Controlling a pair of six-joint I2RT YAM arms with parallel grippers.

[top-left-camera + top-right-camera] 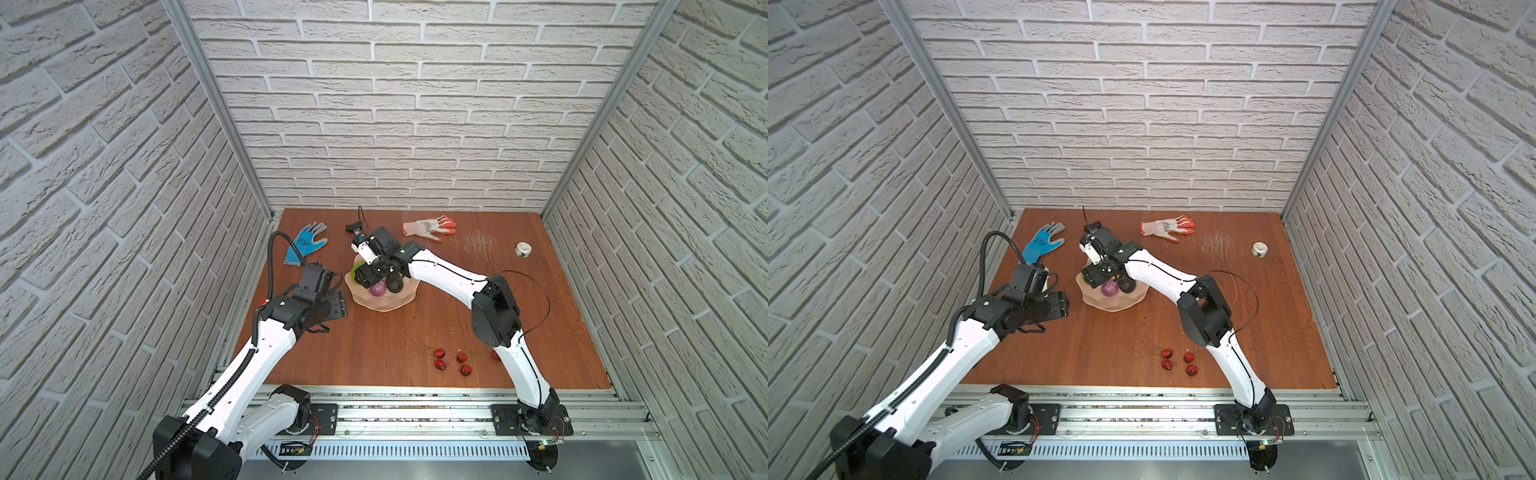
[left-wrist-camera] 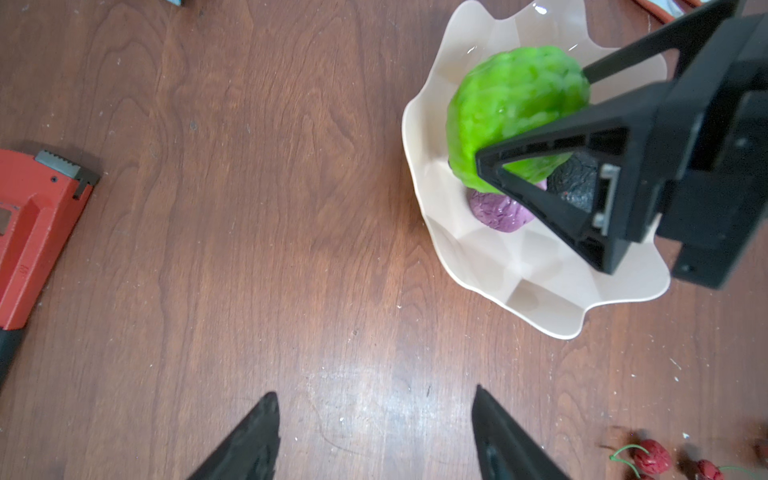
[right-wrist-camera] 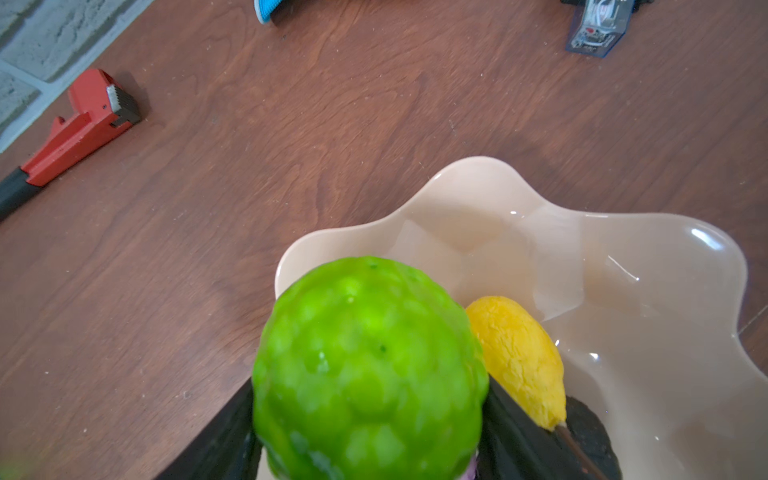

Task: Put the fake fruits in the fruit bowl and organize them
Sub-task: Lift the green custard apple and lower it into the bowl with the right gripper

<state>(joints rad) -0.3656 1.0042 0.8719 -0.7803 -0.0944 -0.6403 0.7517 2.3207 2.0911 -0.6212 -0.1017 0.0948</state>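
Note:
The fruit bowl, pale peach with a wavy rim, stands mid-table. My right gripper is shut on the bumpy green ball, held just above the bowl's inside near its rim. Inside lie a purple fruit, a dark avocado and a yellow fruit. Several red berries lie near the table's front. My left gripper hangs open and empty over bare wood, left of the bowl.
A blue glove lies at the back left, an orange-white glove behind the bowl and a white tape roll at the back right. A red pipe wrench lies by the left wall. A small clear-blue device sits behind the bowl.

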